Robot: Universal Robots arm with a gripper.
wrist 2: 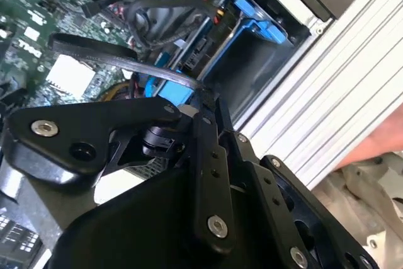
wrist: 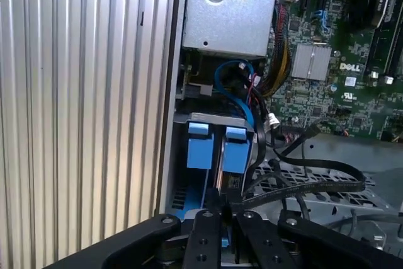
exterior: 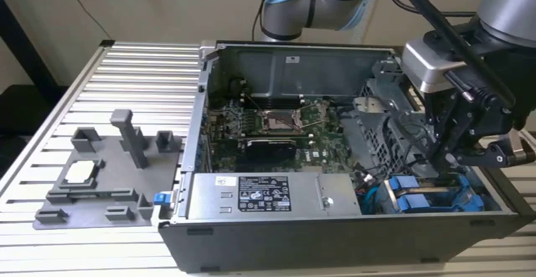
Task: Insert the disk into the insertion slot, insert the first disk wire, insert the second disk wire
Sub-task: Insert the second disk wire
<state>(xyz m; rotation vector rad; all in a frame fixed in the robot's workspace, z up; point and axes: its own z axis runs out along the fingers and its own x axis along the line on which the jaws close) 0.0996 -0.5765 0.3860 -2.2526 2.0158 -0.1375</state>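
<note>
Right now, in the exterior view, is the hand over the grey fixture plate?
No, the hand hangs inside the computer case, above the blue drive frames.

The arm reaches down from above at the exterior view's right, its black end effector (exterior: 459, 157) pointing downward, fingers drawn close together.

This looks like a robotics lab or test bench, not an office. An opened desktop computer case (exterior: 335, 164) lies on a table of ribbed aluminium rails (exterior: 134, 76), with a robot arm (exterior: 314, 4) mounted behind it. Beside the case sits a grey plastic fixture (exterior: 100, 176) of blocks and posts (apparently made to hold parts). Plain pale walls (exterior: 167, 7) stand behind.
</note>
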